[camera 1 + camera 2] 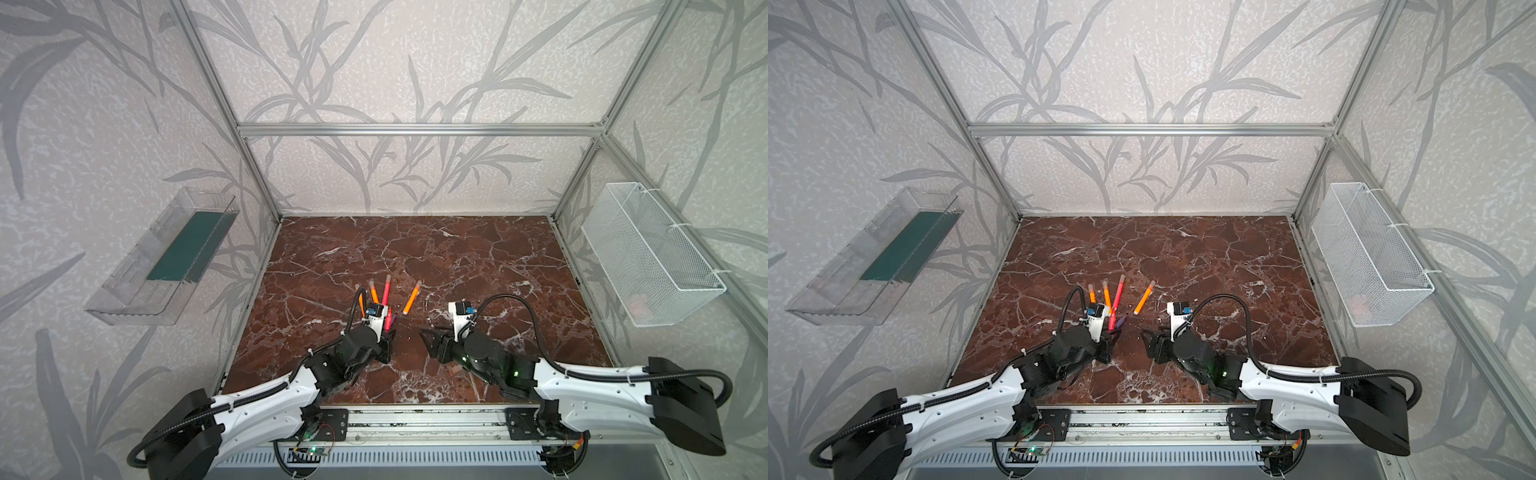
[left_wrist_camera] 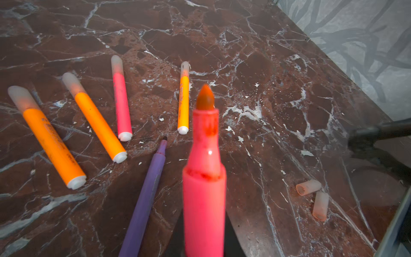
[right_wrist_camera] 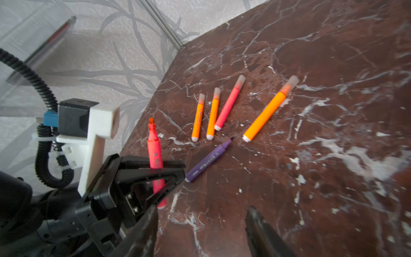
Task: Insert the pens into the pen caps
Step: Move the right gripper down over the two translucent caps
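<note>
My left gripper (image 3: 175, 170) is shut on an uncapped red-pink pen (image 2: 204, 178), whose tip points up and away from the table. Beside it on the marble lies an uncapped purple pen (image 2: 148, 191). Further back lie several capped pens: three orange (image 2: 52, 139) (image 2: 97, 122) (image 2: 183, 102) and one red-pink (image 2: 121, 100). Two loose pen caps (image 2: 308, 187) (image 2: 320, 205) rest close together towards the right arm's side. My right gripper (image 3: 202, 208) hangs low over bare marble, open, with nothing between its fingers. In both top views the two grippers (image 1: 388, 328) (image 1: 428, 338) face each other near the table's middle front.
A clear plastic bin (image 1: 162, 257) hangs on the left wall and a white mesh basket (image 1: 652, 253) on the right wall. Aluminium frame posts edge the marble table (image 1: 415, 249). The rail (image 1: 415, 419) runs along the front.
</note>
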Motion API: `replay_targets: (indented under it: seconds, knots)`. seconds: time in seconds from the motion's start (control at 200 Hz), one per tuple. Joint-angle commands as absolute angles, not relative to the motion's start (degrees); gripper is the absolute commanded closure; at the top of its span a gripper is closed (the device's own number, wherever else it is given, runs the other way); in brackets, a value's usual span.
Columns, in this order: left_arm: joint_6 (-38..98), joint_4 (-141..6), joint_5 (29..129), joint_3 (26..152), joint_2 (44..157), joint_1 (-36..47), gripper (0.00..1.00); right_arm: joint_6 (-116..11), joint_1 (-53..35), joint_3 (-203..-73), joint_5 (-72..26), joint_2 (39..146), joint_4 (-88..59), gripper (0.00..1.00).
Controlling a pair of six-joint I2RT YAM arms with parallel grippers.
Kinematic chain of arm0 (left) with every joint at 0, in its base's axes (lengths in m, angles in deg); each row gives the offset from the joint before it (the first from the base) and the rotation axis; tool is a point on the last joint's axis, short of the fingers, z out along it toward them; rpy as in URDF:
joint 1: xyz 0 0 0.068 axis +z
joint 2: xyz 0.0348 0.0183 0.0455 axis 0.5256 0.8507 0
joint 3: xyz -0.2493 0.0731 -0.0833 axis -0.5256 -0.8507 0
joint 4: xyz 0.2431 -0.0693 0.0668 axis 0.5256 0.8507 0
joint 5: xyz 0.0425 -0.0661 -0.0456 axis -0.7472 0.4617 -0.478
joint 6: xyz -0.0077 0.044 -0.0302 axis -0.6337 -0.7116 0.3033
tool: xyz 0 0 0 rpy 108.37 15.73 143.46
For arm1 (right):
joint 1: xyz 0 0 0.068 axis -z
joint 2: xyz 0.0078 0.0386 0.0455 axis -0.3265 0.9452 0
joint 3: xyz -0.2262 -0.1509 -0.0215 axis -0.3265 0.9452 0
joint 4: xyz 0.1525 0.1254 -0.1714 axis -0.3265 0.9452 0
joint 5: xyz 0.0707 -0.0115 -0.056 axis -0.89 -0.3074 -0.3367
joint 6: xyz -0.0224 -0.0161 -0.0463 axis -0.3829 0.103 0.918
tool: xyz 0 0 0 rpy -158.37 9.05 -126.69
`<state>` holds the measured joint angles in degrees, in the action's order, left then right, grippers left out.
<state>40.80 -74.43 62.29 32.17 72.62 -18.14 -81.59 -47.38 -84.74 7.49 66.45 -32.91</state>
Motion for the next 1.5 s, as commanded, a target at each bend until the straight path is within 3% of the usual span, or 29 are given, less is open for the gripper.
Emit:
replay_targets:
  seconds: [0.0,0.28,0.495,0.745,1.035,1.234,1.494]
  knots:
    - [42.15,-74.34,63.08,31.99,73.64,-17.13,1.0,-80.03,-47.82,-84.52,12.03,62.53,-13.67,0.39]
    - [41.77,-74.26,64.41,32.07,73.26,-17.03,1.0,-82.86,-47.89,-83.47,13.62,59.4,1.05,0.41]
    - [41.99,-74.48,65.4,31.9,73.08,-16.98,1.0,-84.07,-48.29,-83.36,12.14,62.93,1.31,0.41]
    - [42.14,-74.22,65.14,31.61,72.62,-16.99,1.0,-84.85,-52.15,-85.81,13.82,69.64,2.53,0.3]
    - [42.05,-73.77,64.97,31.43,71.83,-17.01,1.0,-86.77,-54.15,-87.51,15.05,74.05,4.95,0.3]
    - [42.07,-73.82,65.05,31.36,71.51,-16.97,1.0,-88.09,-54.68,-86.57,15.93,72.16,7.53,0.37]
    - [42.21,-73.78,65.34,31.14,71.22,-16.98,1.0,-89.18,-54.64,-84.44,16.96,68.5,8.61,0.55]
